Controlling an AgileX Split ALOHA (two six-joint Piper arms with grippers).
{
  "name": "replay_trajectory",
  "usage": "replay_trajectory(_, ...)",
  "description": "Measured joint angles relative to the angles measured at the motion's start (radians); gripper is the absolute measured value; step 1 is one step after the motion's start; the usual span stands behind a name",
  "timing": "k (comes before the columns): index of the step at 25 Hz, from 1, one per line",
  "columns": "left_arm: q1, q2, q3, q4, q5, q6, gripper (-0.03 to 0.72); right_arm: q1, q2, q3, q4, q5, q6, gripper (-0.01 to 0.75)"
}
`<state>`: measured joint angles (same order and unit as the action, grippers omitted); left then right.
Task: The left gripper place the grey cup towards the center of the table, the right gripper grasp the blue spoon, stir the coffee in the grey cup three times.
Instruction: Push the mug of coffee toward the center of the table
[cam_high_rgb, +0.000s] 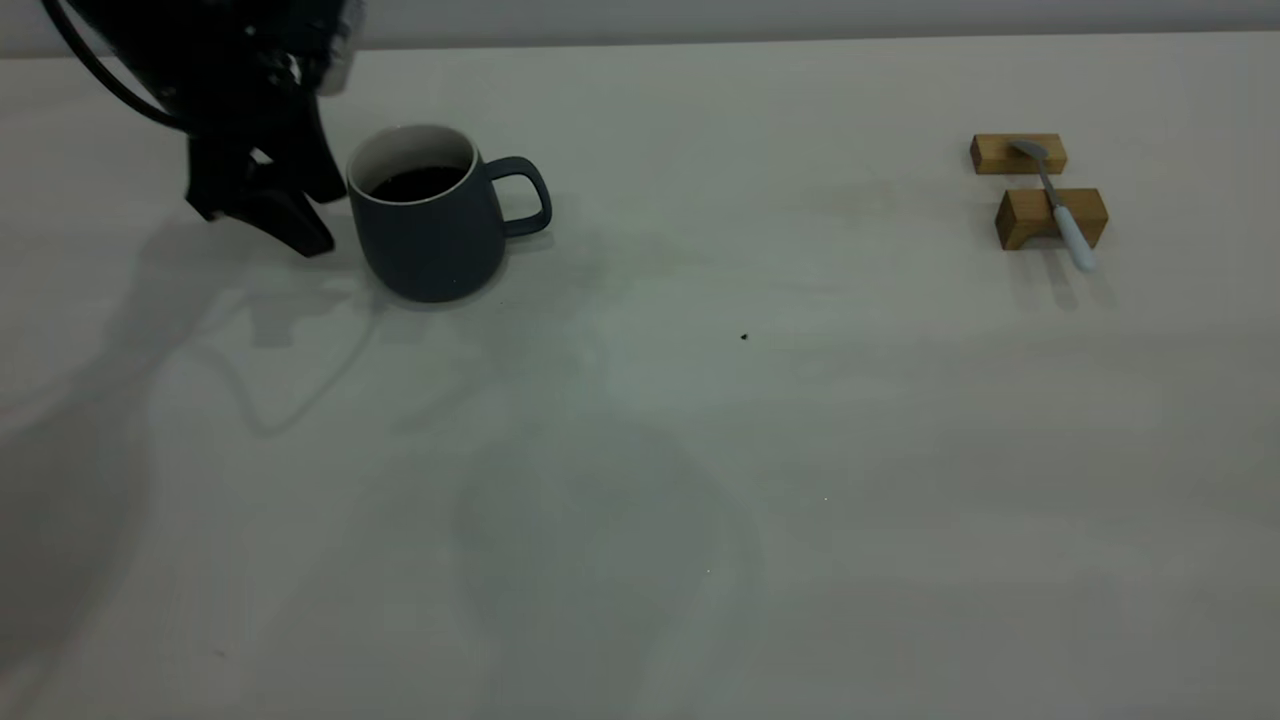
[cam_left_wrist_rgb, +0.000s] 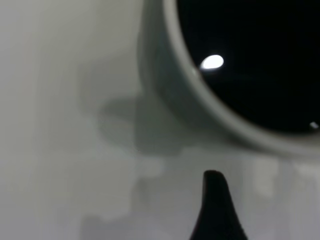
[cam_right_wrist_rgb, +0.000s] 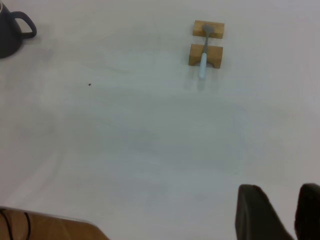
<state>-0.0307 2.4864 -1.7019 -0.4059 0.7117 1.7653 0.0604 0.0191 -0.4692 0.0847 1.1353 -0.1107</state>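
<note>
Cup (cam_high_rgb: 432, 225) upright on table (cam_high_rgb: 700, 520), far left in exterior view, handle turned toward centre. Coffee (cam_high_rgb: 417, 183) inside, dark, well below white rim. Left gripper (cam_high_rgb: 268, 205) just beside cup on side away from handle, fingers spread and angled down toward table, not touching cup, holding nothing. Left wrist view adds close detail — cup rim (cam_left_wrist_rgb: 200, 107) and black coffee surface (cam_left_wrist_rgb: 260, 60) with bright glint, one dark fingertip (cam_left_wrist_rgb: 216, 210) short of cup wall; second finger out of that view.

Spoon (cam_high_rgb: 1058, 203) well apart at far right, lying across two wooden blocks (cam_high_rgb: 1050, 217), bowl on far block, pale handle overhanging near block. Tiny dark speck (cam_high_rgb: 744, 337) between cup and spoon.

Right gripper absent from exterior view; seen only in right wrist view — two dark fingers (cam_right_wrist_rgb: 257, 215) with a gap between, empty, well short of spoon (cam_right_wrist_rgb: 204, 55). Same view shows cup (cam_right_wrist_rgb: 10, 35) at edge, blocks (cam_right_wrist_rgb: 206, 49) and a wooden strip (cam_right_wrist_rgb: 45, 227) past table edge.
</note>
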Motion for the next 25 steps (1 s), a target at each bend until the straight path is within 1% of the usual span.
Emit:
replay_trajectory(4,-0.043,0.021,-0.022,0.004,-0.03,0.006,0.585,0.0,0.0,0.0,0.0,0.0,0.0,0.238)
replay_trajectory(8,-0.1,0.031,-0.036,-0.003,-0.044,0.005,0.585,0.0,0.0,0.0,0.0,0.0,0.0,0.238)
replay_trajectory(16,-0.21,0.053,-0.063,-0.138,-0.098,-0.026,0.585,0.0,0.0,0.0,0.0,0.0,0.0,0.238)
replay_trajectory(25,-0.331,0.111,-0.157,-0.179,-0.138,-0.096,0.585,0.0,0.0,0.0,0.0,0.0,0.0,0.238)
